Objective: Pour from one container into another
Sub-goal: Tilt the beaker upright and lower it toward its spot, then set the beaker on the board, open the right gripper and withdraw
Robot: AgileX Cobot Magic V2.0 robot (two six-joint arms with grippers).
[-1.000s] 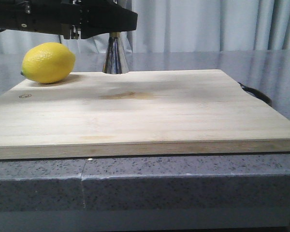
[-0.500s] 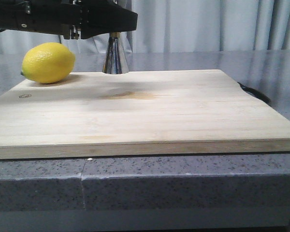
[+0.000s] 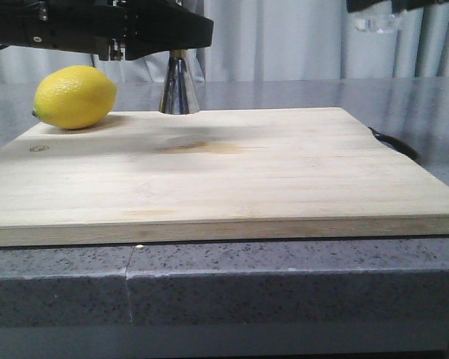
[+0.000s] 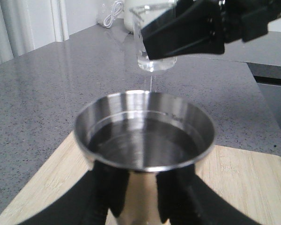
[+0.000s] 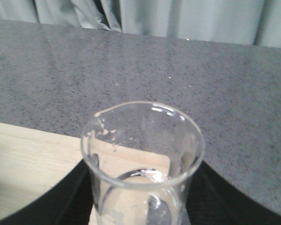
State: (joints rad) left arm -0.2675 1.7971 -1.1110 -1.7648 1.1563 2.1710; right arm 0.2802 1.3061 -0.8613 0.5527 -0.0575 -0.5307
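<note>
The jigger point(image 3: 179, 86) stood at the back edge of the board point(image 3: 224, 172), just beside the lemon point(image 3: 75, 96). The left fingers point(image 4: 140, 206) were clamped on its waist, judging from the left wrist view, where dark fingers flanked the steel on both sides. That grip was probably there to steady the tall, narrow-waisted cup against tipping while liquid went in. Its upper bowl point(image 4: 145, 136) faced up, open, and appeared to hold some dark liquid already, though reflections made this hard to be sure of.

The beaker point(image 5: 143, 159) was in the air, gripped by the right fingers point(image 5: 140, 211), which closed on its lower sides. In the front view it showed only as a scrap of clear glass point(image 3: 378, 22) at the top right, high above the bench point(image 3: 284, 93) and well apart from the jigger. It looked upright, with drops clinging inside and little liquid, if any, visible at the bottom. From the left wrist view it hung beyond the jigger and above its rim, not over the mouth.

Holding it high and level would keep it from spilling; whether the pour was done or yet to come could not be told.
</note>
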